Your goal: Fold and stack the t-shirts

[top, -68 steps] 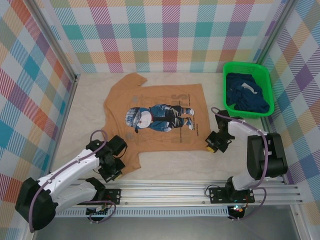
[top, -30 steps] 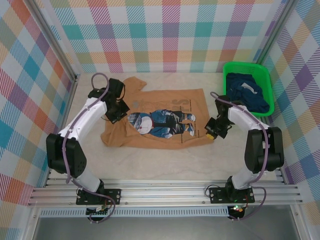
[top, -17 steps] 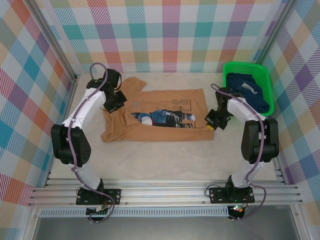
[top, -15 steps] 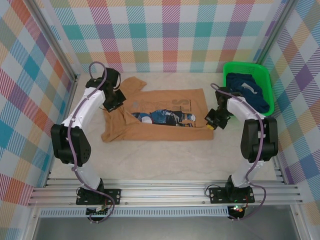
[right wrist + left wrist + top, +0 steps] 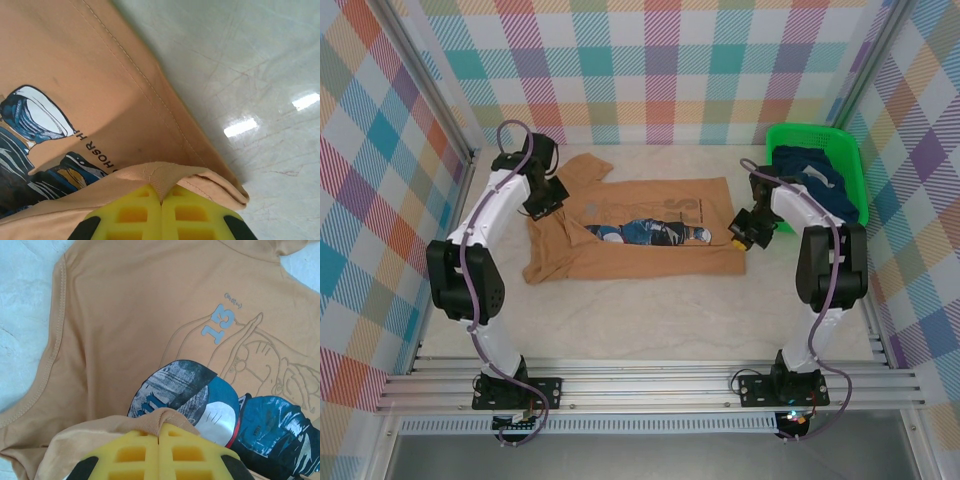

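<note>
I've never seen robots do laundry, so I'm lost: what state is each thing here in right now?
tan-orange t-shirt: partly folded, near edge doubled over part of the print.
left gripper: shut on the shirt's edge.
right gripper: shut on the shirt's edge.
navy t-shirts: crumpled, unfolded, in the basket.
green basket: upright, holding the navy shirts.

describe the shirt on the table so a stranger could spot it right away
On the pale table, left of the green basket, lies one tan-orange t-shirt, half folded. Unlike the dark navy shirts in the basket, it bears a blue-and-white cartoon figure.
</note>
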Robot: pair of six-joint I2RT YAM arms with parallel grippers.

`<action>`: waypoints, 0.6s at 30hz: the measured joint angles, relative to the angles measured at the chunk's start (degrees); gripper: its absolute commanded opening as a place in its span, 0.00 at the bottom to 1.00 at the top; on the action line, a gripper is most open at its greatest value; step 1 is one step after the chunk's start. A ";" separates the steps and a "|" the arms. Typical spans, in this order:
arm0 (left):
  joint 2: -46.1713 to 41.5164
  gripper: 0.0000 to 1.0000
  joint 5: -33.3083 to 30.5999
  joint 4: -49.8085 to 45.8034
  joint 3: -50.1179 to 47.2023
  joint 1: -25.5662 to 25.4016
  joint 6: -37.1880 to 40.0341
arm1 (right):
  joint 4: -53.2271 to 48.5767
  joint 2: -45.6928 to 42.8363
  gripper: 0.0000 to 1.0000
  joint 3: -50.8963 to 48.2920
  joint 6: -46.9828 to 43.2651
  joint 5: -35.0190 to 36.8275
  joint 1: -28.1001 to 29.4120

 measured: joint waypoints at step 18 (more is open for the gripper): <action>4.98 0.00 0.02 0.42 2.03 1.01 1.57 | -0.04 3.43 0.00 2.71 -0.52 -0.46 0.02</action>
